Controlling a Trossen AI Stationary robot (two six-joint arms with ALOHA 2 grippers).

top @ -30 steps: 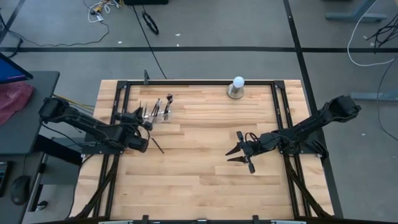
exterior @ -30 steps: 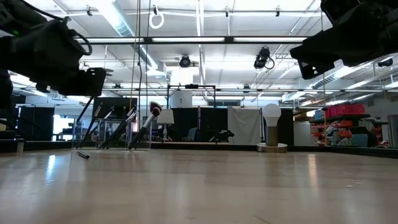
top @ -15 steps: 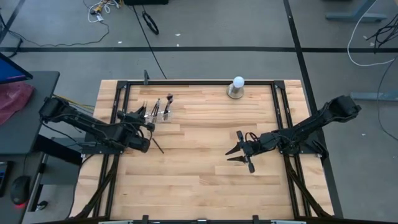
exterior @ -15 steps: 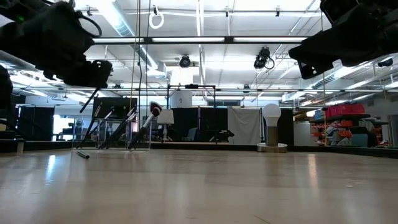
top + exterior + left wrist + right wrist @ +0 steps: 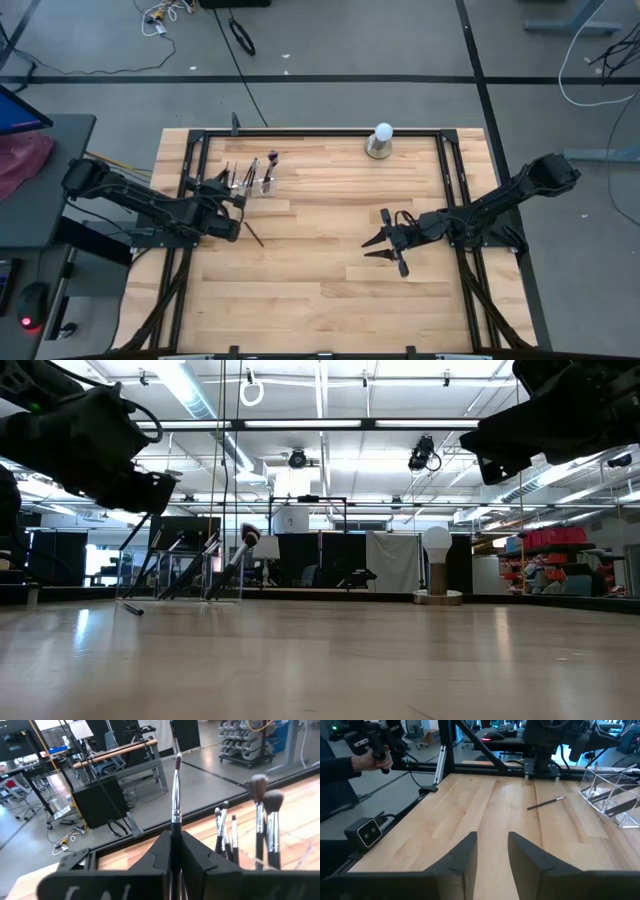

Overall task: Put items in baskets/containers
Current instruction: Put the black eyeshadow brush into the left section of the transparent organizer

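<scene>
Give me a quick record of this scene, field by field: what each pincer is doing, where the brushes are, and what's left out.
left pincer: shut on a thin dark-handled makeup brush, held beside the holder
right pincer: open, empty, above the bare wooden table
holder: small clear plastic compartment holder, with several brushes standing in it
loose item: one dark brush lying on the table near the left arm
other: white ball on a grey round base, at the table's far edge

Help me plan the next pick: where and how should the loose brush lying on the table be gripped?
Grip the loose brush at mid-handle, coming straight down with the fingers across its length: it is thin and lies flat on the table, apart from the clear holder. The left pincer is already shut on another brush.
</scene>
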